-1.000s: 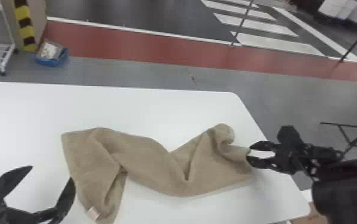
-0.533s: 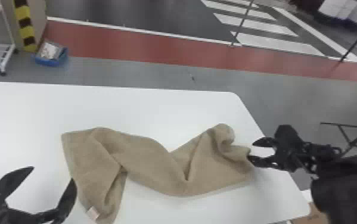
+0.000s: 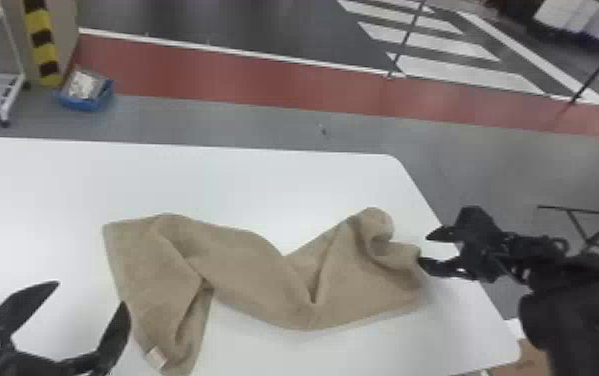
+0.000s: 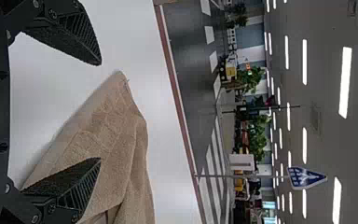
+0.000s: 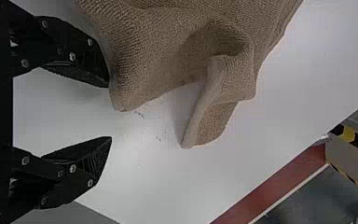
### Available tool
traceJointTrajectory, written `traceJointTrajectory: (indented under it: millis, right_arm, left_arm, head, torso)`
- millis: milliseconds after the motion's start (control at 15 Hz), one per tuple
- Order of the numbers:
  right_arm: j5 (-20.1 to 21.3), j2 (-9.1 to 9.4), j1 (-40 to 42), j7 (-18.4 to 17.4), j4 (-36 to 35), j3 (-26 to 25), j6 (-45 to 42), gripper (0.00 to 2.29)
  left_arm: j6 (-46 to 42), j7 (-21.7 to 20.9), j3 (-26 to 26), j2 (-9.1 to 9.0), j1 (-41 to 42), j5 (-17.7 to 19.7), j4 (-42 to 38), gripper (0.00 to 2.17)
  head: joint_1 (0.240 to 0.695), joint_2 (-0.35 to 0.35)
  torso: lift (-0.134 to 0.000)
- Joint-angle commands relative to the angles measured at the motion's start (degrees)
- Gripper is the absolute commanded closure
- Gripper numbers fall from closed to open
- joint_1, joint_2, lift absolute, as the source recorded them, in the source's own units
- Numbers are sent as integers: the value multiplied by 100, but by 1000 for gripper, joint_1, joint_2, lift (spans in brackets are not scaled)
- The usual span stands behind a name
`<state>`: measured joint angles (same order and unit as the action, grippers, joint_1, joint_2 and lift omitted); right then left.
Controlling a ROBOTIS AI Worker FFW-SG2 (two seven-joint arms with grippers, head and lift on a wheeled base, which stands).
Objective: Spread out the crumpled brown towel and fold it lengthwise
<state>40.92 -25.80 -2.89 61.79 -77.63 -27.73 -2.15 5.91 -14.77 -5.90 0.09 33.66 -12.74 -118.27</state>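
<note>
Nearest, the left claw (image 3: 91, 293) has its fingers apart at the towel's left end and sits a touch farther right than in the first frame. The brown towel (image 3: 258, 270) lies where it did, crumpled in a long, bent band across the white bench (image 3: 63, 190), with a broad flap at the left, a deep crease toward the right and a rolled fold at the far right. At its right end, the right claw (image 3: 423, 249), also spread, has shifted slightly outward and away from the robot; one fingertip is at the towel's edge.

The head view shows a pale label (image 3: 157, 357) on the near left corner. The right wrist view reveals a curled, hanging-over corner. Farther off, the left wrist view takes in a blue sign (image 4: 305, 178) and ceiling lights (image 4: 346, 81).
</note>
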Motion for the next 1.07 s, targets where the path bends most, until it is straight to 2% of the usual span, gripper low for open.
traceJointTrajectory:
  millis: [0, 267, 467, 600, 1000]
  right_arm:
    - [12, -39, -19, -26, 2, -22, -34, 576]
    - [267, -39, -168, -176, 204, 233, -87, 579]
    - [285, -4, -195, -193, 248, 365, -87, 633]
    - [276, -4, -177, -149, 222, 339, -105, 734]
    - [258, 5, -36, -185, 99, 286, -368, 731]
  left_arm:
    - [-15, 0, -8, -24, 0, 0, 23, 167]
    - [-15, 0, -16, -24, 0, 0, 5, 167]
    - [-15, 0, -16, -24, 27, 0, -21, 167]
    - [-15, 0, -16, -24, 44, 0, -39, 167]
    - [2, -9, -69, -24, 0, -53, -39, 167]
  head:
    - [695, -350]
    - [695, -350]
    - [695, -350]
    - [695, -350]
    - [695, -350]
  torso:
    - [-124]
    - [-124]
    - [-124]
    - [-124]
    - [-124]
